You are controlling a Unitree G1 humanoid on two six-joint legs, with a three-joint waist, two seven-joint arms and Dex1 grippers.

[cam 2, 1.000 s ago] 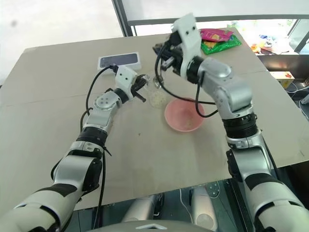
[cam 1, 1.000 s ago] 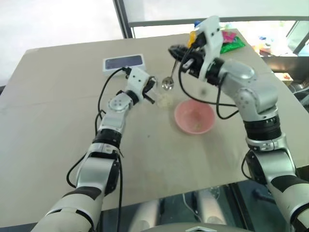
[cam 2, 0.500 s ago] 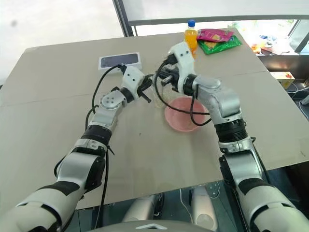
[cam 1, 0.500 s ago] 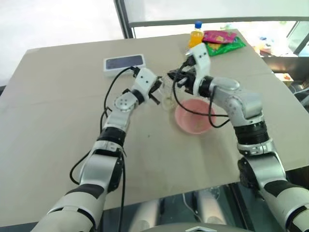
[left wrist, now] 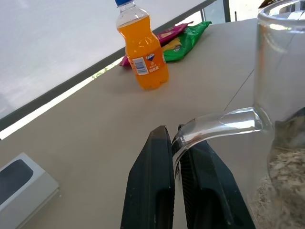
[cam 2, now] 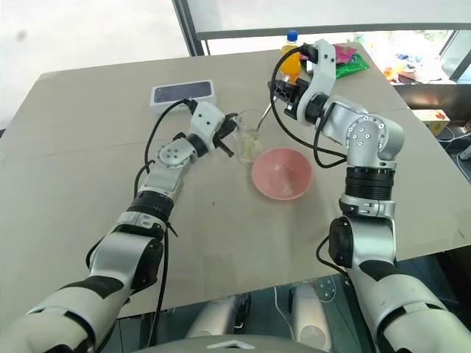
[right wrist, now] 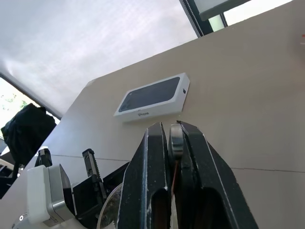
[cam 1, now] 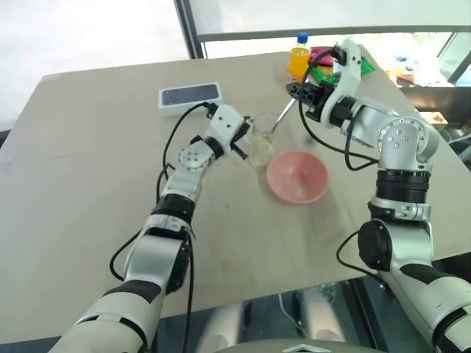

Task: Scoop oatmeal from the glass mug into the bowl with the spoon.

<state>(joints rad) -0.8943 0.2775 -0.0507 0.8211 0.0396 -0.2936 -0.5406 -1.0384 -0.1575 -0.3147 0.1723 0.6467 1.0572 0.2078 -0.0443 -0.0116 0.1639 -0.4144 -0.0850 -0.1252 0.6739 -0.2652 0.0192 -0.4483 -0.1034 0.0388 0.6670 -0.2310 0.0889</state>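
Left hand [left wrist: 174, 143] clamped on glass mug [cam 1: 260, 140] handle, right hand [right wrist: 172, 138] pinching spoon [cam 1: 281, 118], tip hidden inside mug

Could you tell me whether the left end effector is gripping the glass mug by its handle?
Yes, the left end effector has its black fingers pinched on the clear handle of the glass mug.
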